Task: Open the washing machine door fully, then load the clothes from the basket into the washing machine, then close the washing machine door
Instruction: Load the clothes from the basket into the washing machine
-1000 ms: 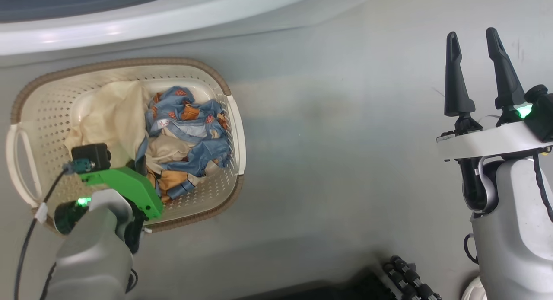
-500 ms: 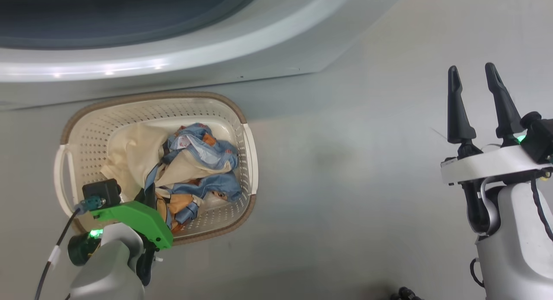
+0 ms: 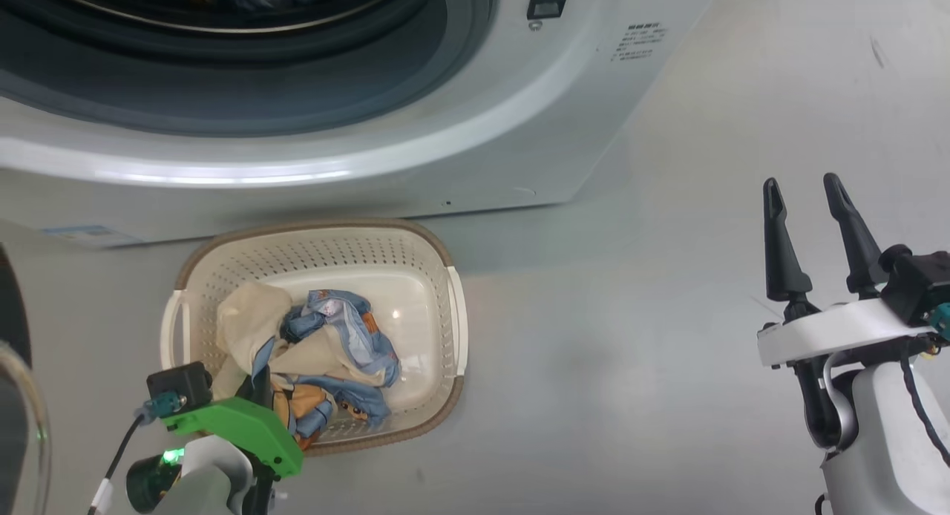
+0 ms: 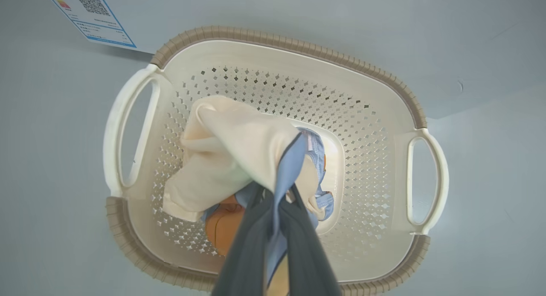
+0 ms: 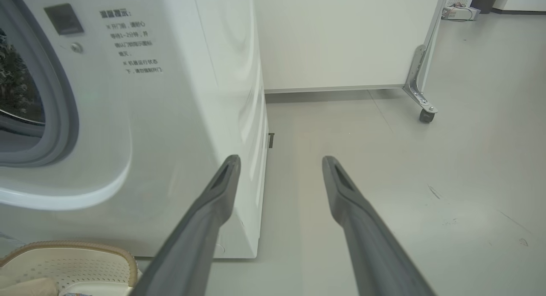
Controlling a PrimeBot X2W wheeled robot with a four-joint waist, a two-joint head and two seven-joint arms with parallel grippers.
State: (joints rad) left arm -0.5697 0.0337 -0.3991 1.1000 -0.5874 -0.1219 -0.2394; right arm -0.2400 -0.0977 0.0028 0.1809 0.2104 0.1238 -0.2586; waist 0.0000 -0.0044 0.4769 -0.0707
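Pinching clothes (image 4: 230, 159) over basket (image 4: 298, 44) | left fingers (image 4: 243, 262) clenched | right fingers (image 5: 200, 227) spread, empty

Blue-and-cream clothes (image 3: 326, 344) bunched in cream basket (image 3: 312, 225) before white washing machine (image 3: 519, 129); door (image 3: 9, 307) swung open, left.

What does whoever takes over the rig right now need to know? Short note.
Left end effector: shut on a blue fold of the clothes, over the basket.
Right end effector: open, empty, off to the right above the floor.
Basket is on the floor in front of the washer, clothes bunched inside.
Done: door stands open at the left.
Left: load the clothes into the washer, empty the basket, close the door.
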